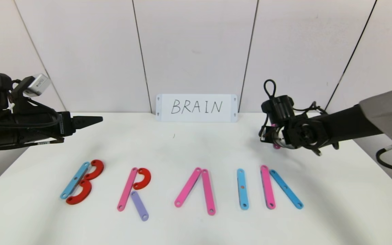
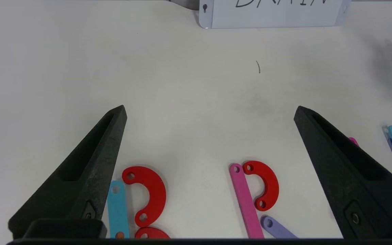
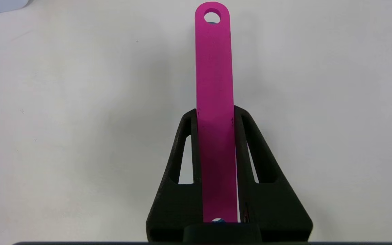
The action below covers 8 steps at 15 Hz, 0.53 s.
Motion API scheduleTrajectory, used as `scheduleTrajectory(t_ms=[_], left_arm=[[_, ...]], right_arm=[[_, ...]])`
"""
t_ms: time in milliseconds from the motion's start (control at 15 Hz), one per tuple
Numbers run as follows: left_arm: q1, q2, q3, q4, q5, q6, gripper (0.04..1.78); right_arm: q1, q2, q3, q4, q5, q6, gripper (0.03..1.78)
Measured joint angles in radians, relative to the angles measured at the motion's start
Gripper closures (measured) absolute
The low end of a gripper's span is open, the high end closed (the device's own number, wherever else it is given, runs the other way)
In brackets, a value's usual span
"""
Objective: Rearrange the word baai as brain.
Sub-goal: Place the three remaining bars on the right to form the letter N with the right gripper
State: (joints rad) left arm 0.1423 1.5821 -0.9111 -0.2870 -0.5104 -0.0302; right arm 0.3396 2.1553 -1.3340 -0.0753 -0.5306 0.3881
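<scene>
I am watching the word (image 1: 182, 190) lying in a row along the near part of the worktop (image 1: 196, 146): B from a blue strip (image 1: 75, 180) and two red curves, R from a pink strip, a red curve (image 1: 142, 178) and a purple strip (image 1: 139, 205), then a pink A without a crossbar, a blue I, and an N that is lacking its last stroke, with only a pink upright (image 1: 267, 186) and a blue diagonal (image 1: 286, 193) down. That missing stroke appears to be the magenta strip (image 3: 214, 102), which my right gripper (image 1: 273, 137) is holding above the far right part of the worktop, jaws clamped narrow on its two long edges near the middle.

I am judging the strip to be light, stiff and fairly slick, so gripping across the width near the middle is working, though it could pivot in the jaws. Laid flat it is thin, so any re-grip needs the fingertips right down at the surface.

My left gripper (image 2: 209, 112) is hovering wide open over the near left part, above the B and R. The white BRAIN card (image 1: 196, 108) is standing at the far edge.
</scene>
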Motion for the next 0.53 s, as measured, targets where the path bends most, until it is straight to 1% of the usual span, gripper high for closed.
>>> scheduleTrajectory(t_ms=[133,267,333,400,533], left_arm=[[0.0,0.001,0.0,-0.003,0.0,0.0,0.09],[0.0,0.001,0.0,-0.003,-0.001,0.0,0.09],[0.0,0.001,0.001,-0.003,0.0,0.0,0.09],[0.0,0.001,0.001,-0.003,0.0,0.0,0.09],[0.0,0.001,0.002,-0.002,0.0,0.0,0.09]], right_arm=[[-0.026,-0.091,0.072,-0.001,0.006,-0.092,1.51],[-0.052,-0.203,0.172,-0.004,0.026,-0.18,1.51],[-0.061,-0.269,0.231,-0.004,0.052,-0.216,1.51],[-0.07,-0.334,0.291,-0.003,0.089,-0.242,1.51],[-0.081,-0.458,0.429,-0.006,0.183,-0.279,1.51]])
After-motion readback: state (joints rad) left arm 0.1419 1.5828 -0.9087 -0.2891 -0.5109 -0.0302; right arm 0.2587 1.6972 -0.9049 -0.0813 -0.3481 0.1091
